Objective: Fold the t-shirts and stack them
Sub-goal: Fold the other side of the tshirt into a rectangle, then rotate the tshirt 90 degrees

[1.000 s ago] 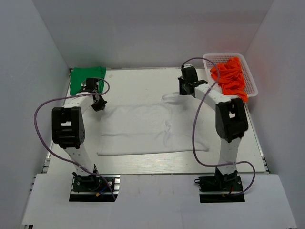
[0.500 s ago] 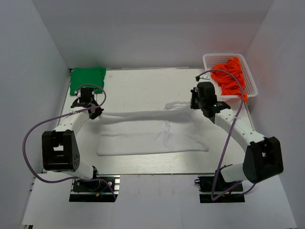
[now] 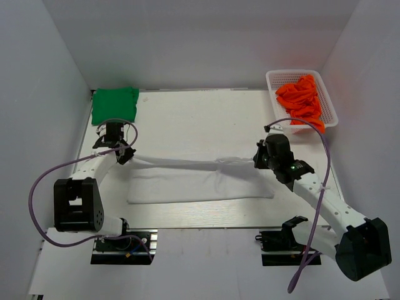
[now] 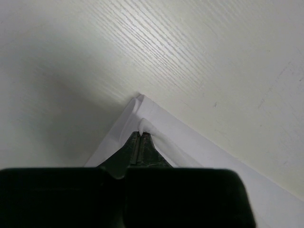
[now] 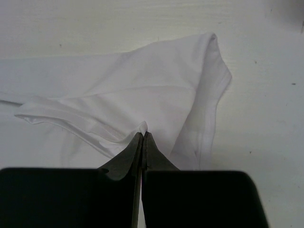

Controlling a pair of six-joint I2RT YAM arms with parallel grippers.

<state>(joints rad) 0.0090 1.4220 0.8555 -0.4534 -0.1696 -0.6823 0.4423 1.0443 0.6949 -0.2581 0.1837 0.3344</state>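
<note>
Left wrist: left gripper (image 4: 139, 137) clamped on white shirt (image 4: 190, 142) corner.
Right wrist: right gripper (image 5: 143, 135) clamped on its fold.
Top only: edge taut between them; green shirt (image 3: 114, 105) far-left.

no readable text, labels, brands or numbers on anything

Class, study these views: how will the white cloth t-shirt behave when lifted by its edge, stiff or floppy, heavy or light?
Probably floppy: the lifted edge of the white cloth t-shirt stretches as a thin band between the left gripper and the right gripper, and it wrinkles near the right pinch. Likely light: two small fingertip pinches hold it up.
</note>
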